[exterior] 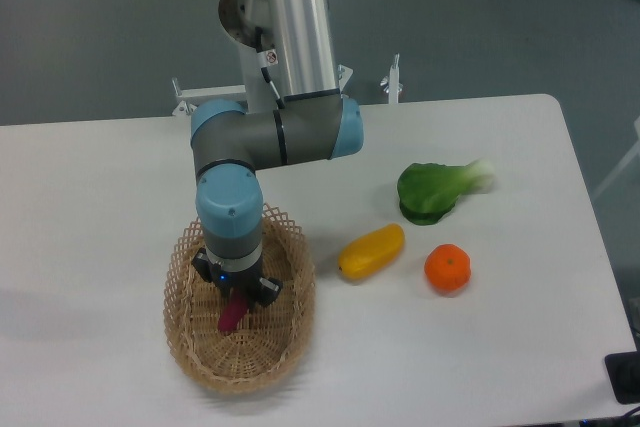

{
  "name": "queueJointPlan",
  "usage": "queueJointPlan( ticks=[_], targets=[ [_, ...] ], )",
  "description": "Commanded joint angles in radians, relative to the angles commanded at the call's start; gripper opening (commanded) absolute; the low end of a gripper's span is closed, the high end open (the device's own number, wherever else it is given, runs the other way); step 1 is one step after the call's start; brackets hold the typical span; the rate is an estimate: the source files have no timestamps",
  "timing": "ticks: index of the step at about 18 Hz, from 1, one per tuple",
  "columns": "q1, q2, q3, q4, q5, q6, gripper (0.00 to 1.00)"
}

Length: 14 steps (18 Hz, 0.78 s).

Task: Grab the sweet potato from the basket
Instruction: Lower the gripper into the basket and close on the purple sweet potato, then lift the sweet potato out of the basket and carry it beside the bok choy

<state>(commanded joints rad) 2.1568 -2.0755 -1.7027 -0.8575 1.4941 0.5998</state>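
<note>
- Fixed camera view: one UR5e arm (275, 132) reaches down from the 12 o'clock side of the white table (100, 197) and points its wrist straight down into the basket.
- Basket (190, 347): oval, light tan wicker with an open lattice rim. It stands at about 7 o'clock on the table, long axis running roughly 12 to 6 o'clock.
- Gripper (236, 292): positioned inside the basket, in its upper half, directly below the blue wrist joint. The dark fingers show on either side of the gripper body, apart; whether they are clamped on anything cannot be told from this view.
- Sweet potato (229, 316): slim, magenta-purple. It is inside the basket, near the centre of the floor. Only its lower end shows, projecting from under the gripper toward 7 o'clock; the upper end is covered by the gripper. Contact between the fingers and the sweet potato cannot be confirmed.
- Yellow oblong fruit (371, 252): lies on the table at 3 o'clock from the basket, near the rim but apart from it.
- Orange (447, 269): lies just beside the yellow fruit, at its 4 o'clock, not touching.
- Green leafy vegetable (437, 189): lies at 12 o'clock from the orange, pale stalk end pointing toward 2 o'clock.
</note>
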Motion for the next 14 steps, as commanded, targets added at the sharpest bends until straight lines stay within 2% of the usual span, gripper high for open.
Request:
queueJointPlan(
  ticks=[2, 8, 14],
  targets=[
    [0.000, 0.002, 0.003, 0.000, 0.002, 0.002, 0.39],
    [0.006, 0.040, 0.032, -0.002, 0.025, 0.047, 0.39],
    [0.121, 0.116, 0.109, -0.028, 0.018, 0.106, 0.36]
  ],
)
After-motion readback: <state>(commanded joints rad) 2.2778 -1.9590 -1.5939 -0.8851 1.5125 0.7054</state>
